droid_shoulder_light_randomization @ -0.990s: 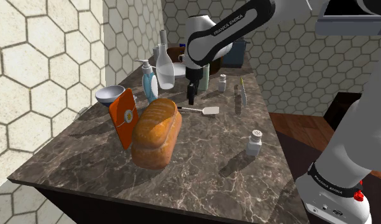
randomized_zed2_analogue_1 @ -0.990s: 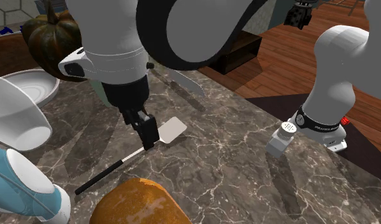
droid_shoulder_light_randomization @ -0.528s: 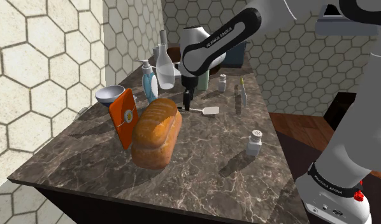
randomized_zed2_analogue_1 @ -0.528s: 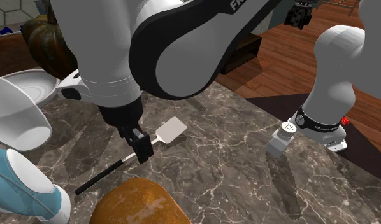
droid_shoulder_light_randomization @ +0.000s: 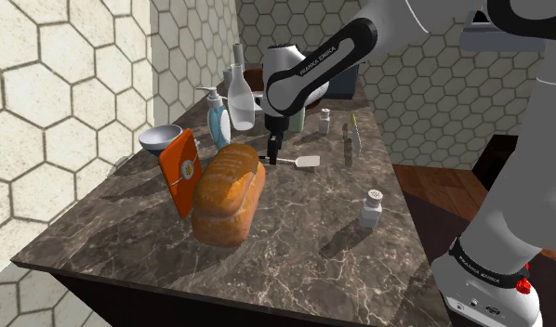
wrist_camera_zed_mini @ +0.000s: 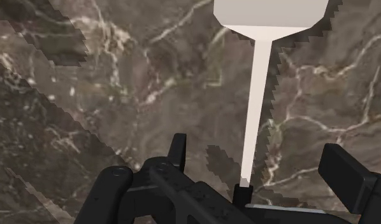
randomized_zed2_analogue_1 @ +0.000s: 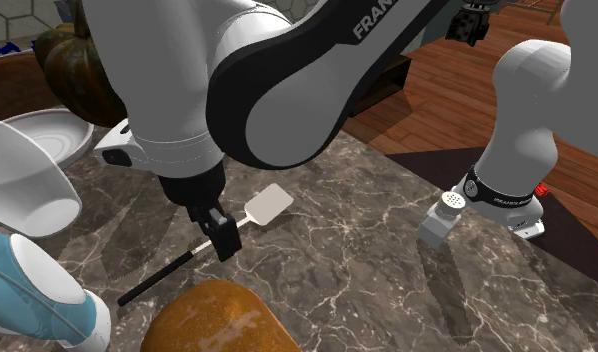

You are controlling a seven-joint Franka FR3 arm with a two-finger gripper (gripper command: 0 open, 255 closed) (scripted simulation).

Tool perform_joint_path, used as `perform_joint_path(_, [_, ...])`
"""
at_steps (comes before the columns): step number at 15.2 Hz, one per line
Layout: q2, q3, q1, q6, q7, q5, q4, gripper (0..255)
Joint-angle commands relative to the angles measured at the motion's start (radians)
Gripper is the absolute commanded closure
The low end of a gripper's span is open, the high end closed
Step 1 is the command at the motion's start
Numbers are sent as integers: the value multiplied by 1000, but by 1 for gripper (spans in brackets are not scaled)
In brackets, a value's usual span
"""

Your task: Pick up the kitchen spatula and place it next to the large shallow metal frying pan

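Spatula (randomized_zed2_analogue_1: 270, 205) flat on table (randomized_zed2_analogue_1: 367, 270), blade toward 2 o'clock in second exterior view, handle toward 8, fingers (wrist_camera_zed_mini: 348, 177) wide astride its neck, arm (droid_shoulder_light_randomization: 313, 70) lettered FRANKA EMIKA.

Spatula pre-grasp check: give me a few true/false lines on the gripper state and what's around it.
1. The spatula lies flat on the dark marbled counter. True.
2. The gripper is shut on the spatula. False: its fingers stand apart on either side of the pale shaft, not touching it.
3. The loaf rests on the spatula's blade. False: it lies on the counter, clear of the blade.
4. A shaker stands upright on the counter, apart from the spatula. True.
5. The spatula's blade is black. False: the blade is pale; the handle end is black.
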Motion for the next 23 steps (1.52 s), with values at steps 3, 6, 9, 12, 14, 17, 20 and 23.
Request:
perform_joint_path(3, [0, 0, 0, 0, 0, 0, 0, 255])
perform_joint_path(6, [0, 0, 0, 0, 0, 0, 0, 255])
perform_joint_path(9, [0, 0, 0, 0, 0, 0, 0, 255])
perform_joint_path(12, [-7, 0, 0, -12, 0, 1, 4, 255])
perform_joint_path(14, [-22, 0, -1, -36, 0, 2, 14, 255])
perform_joint_path(17, [-42, 1, -1, -73, -1, 3, 30, 255])
perform_joint_path(20, [-61, 1, -2, -110, -1, 4, 48, 255])
perform_joint_path(23, [-78, 1, -2, -147, -1, 6, 69, 255])
